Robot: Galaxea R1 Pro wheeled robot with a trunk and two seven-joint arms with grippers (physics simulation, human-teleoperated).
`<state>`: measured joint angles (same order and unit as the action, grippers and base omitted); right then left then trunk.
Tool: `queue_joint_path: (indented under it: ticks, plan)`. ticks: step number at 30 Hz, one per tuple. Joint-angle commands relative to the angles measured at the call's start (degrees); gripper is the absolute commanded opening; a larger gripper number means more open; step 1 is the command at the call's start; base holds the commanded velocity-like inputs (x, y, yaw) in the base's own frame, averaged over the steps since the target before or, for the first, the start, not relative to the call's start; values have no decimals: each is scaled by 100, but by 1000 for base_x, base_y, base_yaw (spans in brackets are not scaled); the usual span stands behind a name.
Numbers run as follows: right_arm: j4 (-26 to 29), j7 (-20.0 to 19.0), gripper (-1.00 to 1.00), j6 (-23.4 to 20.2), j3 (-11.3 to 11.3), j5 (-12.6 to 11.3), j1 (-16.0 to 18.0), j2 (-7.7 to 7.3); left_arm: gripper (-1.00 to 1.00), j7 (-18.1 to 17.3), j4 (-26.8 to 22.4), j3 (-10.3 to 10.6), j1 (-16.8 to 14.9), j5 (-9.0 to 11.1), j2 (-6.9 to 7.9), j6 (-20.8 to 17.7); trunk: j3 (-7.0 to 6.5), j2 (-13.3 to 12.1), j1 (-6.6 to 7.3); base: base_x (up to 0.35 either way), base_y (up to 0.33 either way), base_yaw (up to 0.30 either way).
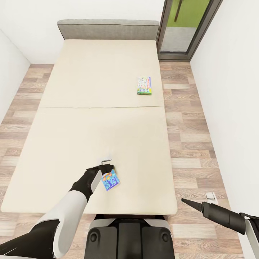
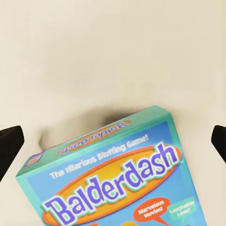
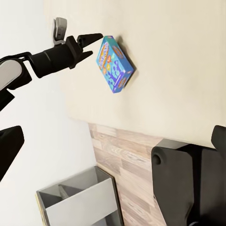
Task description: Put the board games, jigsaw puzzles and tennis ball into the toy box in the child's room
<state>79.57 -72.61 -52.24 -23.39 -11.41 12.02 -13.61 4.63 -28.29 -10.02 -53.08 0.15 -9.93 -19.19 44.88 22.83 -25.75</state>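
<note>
The left end effector [image 1: 104, 169], fingers spread, hovers at a blue board game [image 1: 110, 180] on the beige bed [image 1: 100, 133]. A green-edged game [image 1: 144, 85] lies well apart. The right end effector [image 1: 189, 202] is over the plank floor [image 1: 190, 144]; its grip is unclear.

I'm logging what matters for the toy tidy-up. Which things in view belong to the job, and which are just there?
Part of the job:
- Balderdash board game, at the left gripper
- green-edged board game, farther up the bed

Just there:
- grey headboard
- window
- wood floor
- grey shelf unit
</note>
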Motion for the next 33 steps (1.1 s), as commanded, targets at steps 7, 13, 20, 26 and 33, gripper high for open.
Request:
queue_joint_path:
  ticks: [7, 13, 20, 26, 33]
  plan:
    - [24, 21, 100, -38, 11, -18, 2, -2, 100, 9, -10, -21, -1, 3, -6, -25, 6, 9, -3, 0, 0, 0]
    - [12, 21, 100, -44, 10, -22, 2, -2, 100, 11, -10, -21, -1, 3, -6, -23, 16, 9, -3, 0, 0, 0]
    - [7, 19, 100, -53, 10, -30, 2, -2, 100, 11, -10, -21, -1, 3, -6, -23, 68, 9, -3, 0, 0, 0]
    - [6, 19, 100, -52, 10, -35, 2, -2, 100, 12, -10, -23, -1, 3, -6, 13, 123, 9, -3, 0, 0, 0]
    - [6, 18, 100, -50, 15, -36, 2, -2, 100, 12, -25, -18, -1, 3, -6, 34, 188, 9, -3, 0, 0, 0]
